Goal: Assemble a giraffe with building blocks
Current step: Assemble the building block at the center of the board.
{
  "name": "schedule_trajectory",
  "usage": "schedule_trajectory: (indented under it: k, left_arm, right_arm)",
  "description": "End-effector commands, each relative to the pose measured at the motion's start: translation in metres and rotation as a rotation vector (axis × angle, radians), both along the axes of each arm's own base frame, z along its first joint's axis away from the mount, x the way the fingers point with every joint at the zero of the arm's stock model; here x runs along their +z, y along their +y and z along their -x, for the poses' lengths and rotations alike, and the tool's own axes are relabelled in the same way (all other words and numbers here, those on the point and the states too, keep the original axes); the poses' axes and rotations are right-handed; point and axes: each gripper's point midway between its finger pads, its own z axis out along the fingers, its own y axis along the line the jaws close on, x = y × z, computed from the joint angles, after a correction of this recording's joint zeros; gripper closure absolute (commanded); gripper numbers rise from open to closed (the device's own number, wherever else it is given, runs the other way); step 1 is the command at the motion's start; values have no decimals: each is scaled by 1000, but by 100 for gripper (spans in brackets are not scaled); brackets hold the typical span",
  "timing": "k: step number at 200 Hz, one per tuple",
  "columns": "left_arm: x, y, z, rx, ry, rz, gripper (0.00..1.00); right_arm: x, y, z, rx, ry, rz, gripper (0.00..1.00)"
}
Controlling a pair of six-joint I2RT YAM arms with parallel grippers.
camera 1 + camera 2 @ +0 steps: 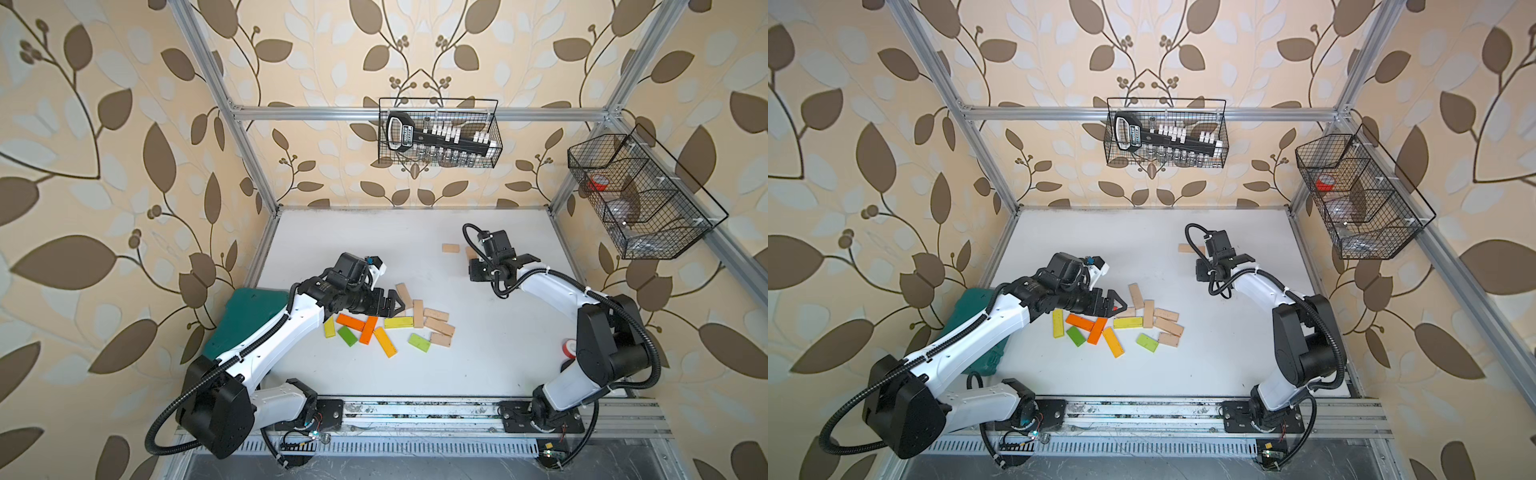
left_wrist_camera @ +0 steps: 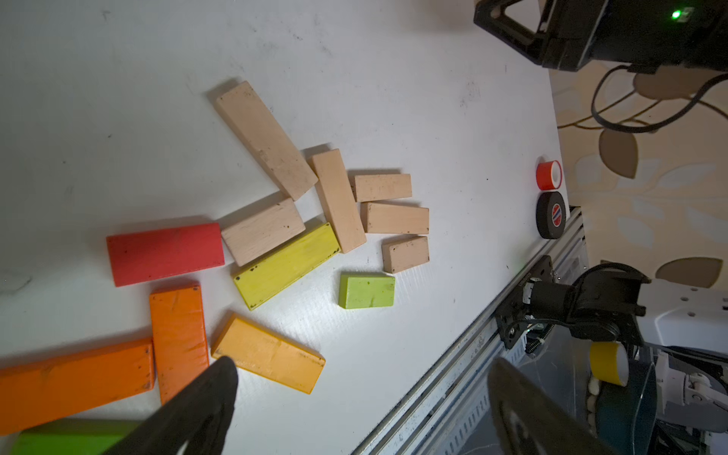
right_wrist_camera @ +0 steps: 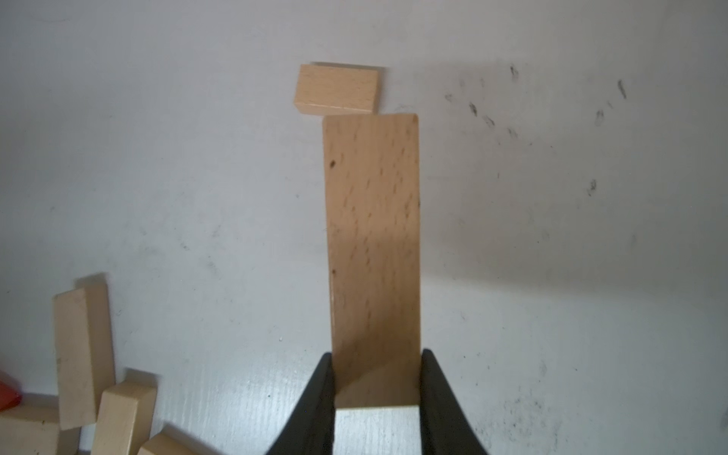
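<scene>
On the white surface (image 1: 498,332), the loose pile of building blocks (image 2: 287,260) lies just below and ahead of my wide-open left tool (image 1: 397,306). My right tool (image 3: 377,354) grips a long pale plank (image 3: 374,236) by one end; a short pale block (image 3: 338,88) lies just beyond its far end.
</scene>
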Motion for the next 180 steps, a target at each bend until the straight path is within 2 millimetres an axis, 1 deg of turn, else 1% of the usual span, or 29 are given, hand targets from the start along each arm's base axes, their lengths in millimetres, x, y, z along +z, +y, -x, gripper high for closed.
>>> schedule_trajectory:
  k: [1, 24, 51, 68, 87, 104, 111, 124, 146, 161, 180]
  left_arm:
    - [29, -21, -19, -26, -81, 76, 1]
    - [27, -28, -23, -35, -63, 76, 1]
    - [24, -32, -27, -37, -49, 73, 1]
    - [25, -33, -30, -36, -40, 74, 1]
    - [28, -34, -33, -37, -51, 71, 1]
    - [30, -36, -37, -44, -60, 66, 1]
    - [31, -37, -37, -46, -61, 66, 1]
    - [31, -39, -39, -53, -60, 68, 1]
    - [29, -42, -40, -62, -48, 75, 1]
    - [27, -43, -39, -63, -36, 78, 1]
    - [25, -44, -38, -68, -23, 85, 1]
  right_arm:
    - [-28, -10, -2, -122, 66, -48, 71]
    - [-45, -7, -11, -120, 89, -47, 72]
    - [-65, -4, -22, -116, 121, -33, 71]
    - [-74, -4, -26, -120, 139, -32, 71]
    - [-81, -4, -28, -124, 152, -28, 68]
    - [-83, -4, -32, -122, 154, -25, 62]
    - [-82, -3, -33, -120, 154, -25, 57]
    - [-79, -4, -36, -116, 148, -21, 45]
    - [-73, -3, -41, -102, 137, -16, 34]
    - [-71, -4, -43, -97, 137, -10, 34]
    - [-74, -5, -46, -88, 147, -14, 44]
